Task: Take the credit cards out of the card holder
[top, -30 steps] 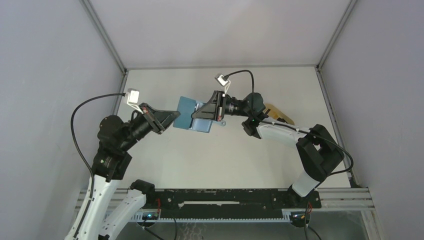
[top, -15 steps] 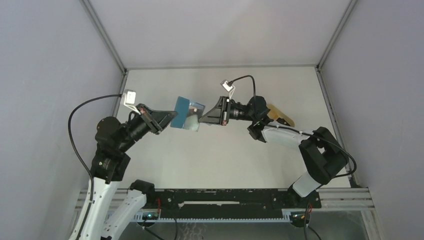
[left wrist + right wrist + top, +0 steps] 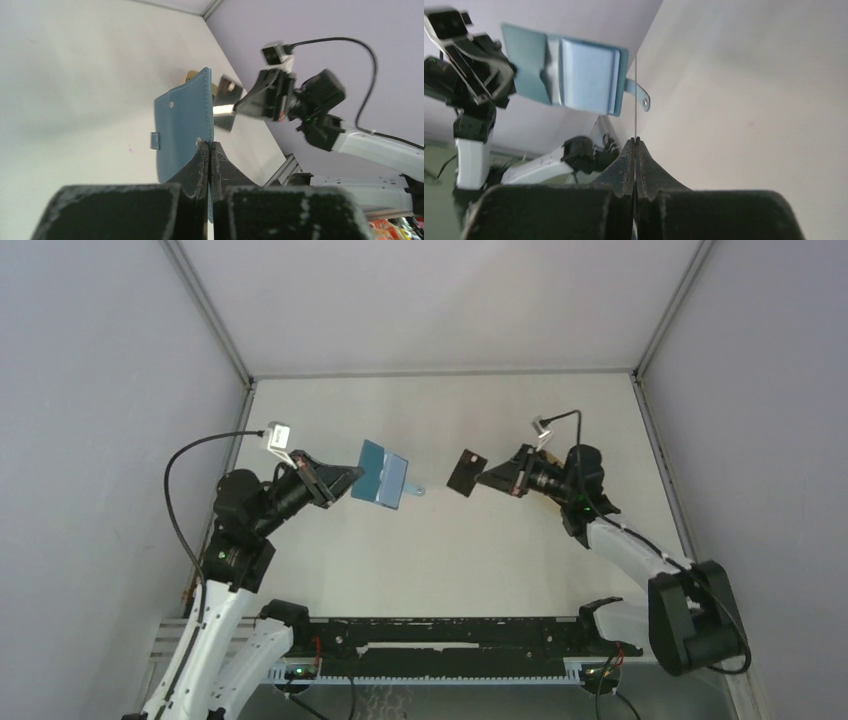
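1. Overhead, the left gripper (image 3: 356, 478) was clenched on an open teal-blue folding card holder (image 3: 383, 474), held off the white table (image 3: 430, 550).
2. Right gripper (image 3: 484, 478) pinched a thin black rectangular card (image 3: 466, 472) at the holder's 3 o'clock, apart from it.

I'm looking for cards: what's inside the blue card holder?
The open card holder shows only pale blue pockets, no card sticking out. Deep inside the pockets is hidden.

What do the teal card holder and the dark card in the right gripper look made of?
Card holder: likely leather or faux leather with a matte finish. It has a stitched seam along the edge and small metal-looking snap studs.
Dark card: probably rigid plastic with a glossy finish. It shows bright reflections in the left wrist view, and edge-on in the right wrist view it is a thin straight line.
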